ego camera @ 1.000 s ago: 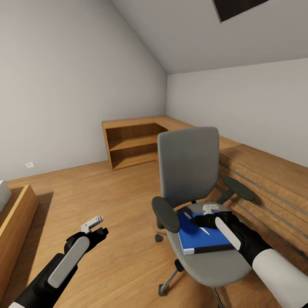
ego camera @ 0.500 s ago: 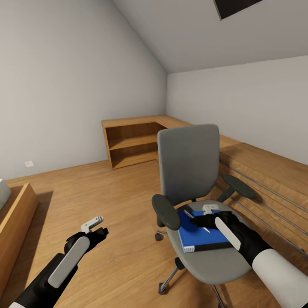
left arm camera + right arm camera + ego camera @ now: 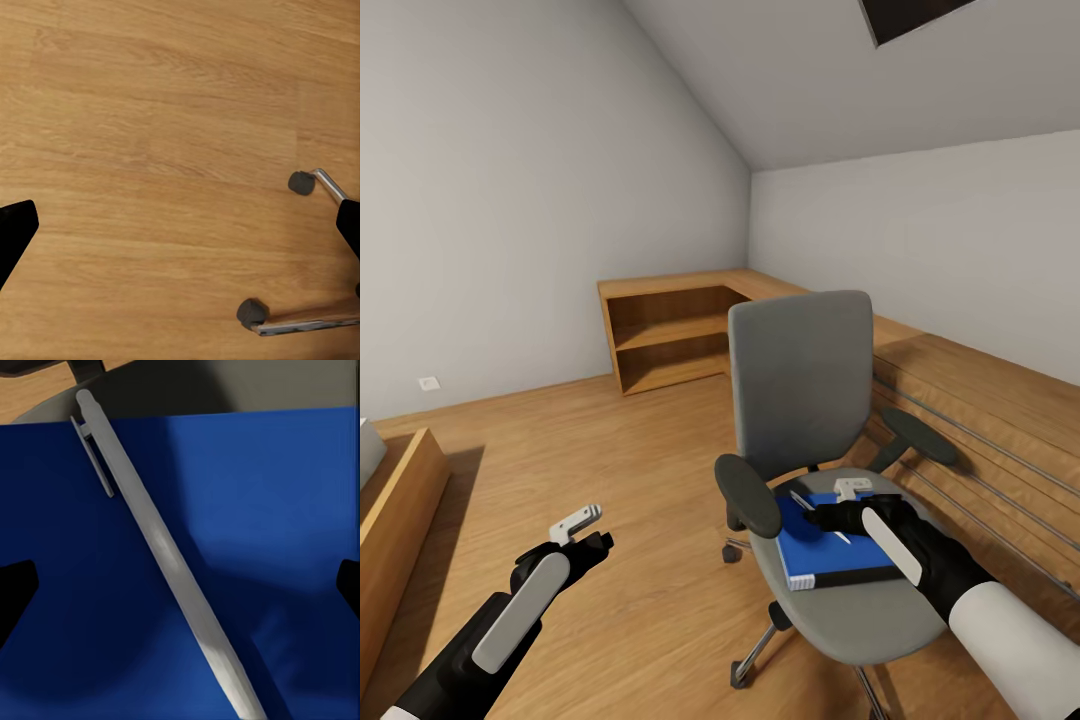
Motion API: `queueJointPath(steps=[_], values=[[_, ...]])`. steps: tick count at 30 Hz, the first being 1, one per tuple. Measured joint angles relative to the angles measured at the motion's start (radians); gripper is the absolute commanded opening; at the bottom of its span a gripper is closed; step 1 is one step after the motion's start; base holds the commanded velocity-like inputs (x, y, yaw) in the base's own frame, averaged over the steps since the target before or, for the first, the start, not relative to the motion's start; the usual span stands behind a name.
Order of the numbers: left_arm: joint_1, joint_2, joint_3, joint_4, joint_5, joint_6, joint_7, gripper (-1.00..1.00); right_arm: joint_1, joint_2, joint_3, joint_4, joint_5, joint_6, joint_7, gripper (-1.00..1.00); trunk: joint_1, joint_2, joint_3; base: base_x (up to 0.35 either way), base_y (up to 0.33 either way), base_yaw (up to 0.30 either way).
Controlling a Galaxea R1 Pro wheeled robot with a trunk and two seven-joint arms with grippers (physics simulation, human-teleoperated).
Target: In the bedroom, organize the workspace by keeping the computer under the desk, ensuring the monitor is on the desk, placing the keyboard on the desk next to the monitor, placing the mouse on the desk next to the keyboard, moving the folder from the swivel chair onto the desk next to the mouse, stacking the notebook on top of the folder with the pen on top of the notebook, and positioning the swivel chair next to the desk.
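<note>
The grey swivel chair (image 3: 800, 390) stands on the wooden floor with a blue notebook (image 3: 810, 555) lying on its seat. A grey pen (image 3: 801, 499) rests slantwise on the blue cover. I cannot make out a separate folder under the notebook. My right gripper (image 3: 830, 515) hovers just over the notebook. In the right wrist view it is open (image 3: 181, 585), with the pen (image 3: 161, 544) crossing the blue cover (image 3: 285, 510) between its wide-spread fingers. My left gripper (image 3: 595, 530) hangs open over bare floor to the chair's left, holding nothing (image 3: 184, 225).
A wooden L-shaped shelf unit (image 3: 670, 330) fills the far corner. A wooden ledge (image 3: 980, 400) runs along the right wall behind the chair. Low wooden furniture (image 3: 395, 510) sits at the left edge. Two of the chair's casters (image 3: 302, 182) (image 3: 252, 312) show on the floor near my left gripper.
The whole picture shifted very slightly a second ago. Both arms, the chair, the notebook and the pen have stayed where they were.
</note>
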Motion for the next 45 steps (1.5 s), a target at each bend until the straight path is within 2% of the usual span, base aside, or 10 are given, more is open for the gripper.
queueJointPath(steps=[17, 20, 26, 45], values=[[0.0, -0.001, 0.0, 0.0, 0.001, 0.0, 0.0, 1.0, 0.0, 0.001, 0.002, 0.005, 0.002, 0.0, -0.009, 1.0, 0.0, 0.0, 0.0, 0.0, 0.0, 0.0], [0.0, -0.001, 0.0, 0.0, 0.001, 0.001, 0.0, 1.0, 0.0, 0.011, 0.019, 0.012, 0.015, 0.0, -0.026, 1.0, 0.0, 0.0, 0.0, 0.0, 0.0, 0.0], [0.0, -0.001, 0.0, 0.0, 0.002, 0.001, 0.0, 1.0, 0.0, 0.019, 0.026, 0.015, 0.023, 0.001, -0.045, 1.0, 0.0, 0.0, 0.0, 0.0, 0.0, 0.0], [0.0, -0.002, 0.0, 0.0, 0.002, 0.002, 0.0, 1.0, 0.0, 0.023, 0.027, 0.016, 0.024, 0.001, -0.05, 1.0, 0.004, -0.007, -0.003, 0.0, 0.0, 0.0]])
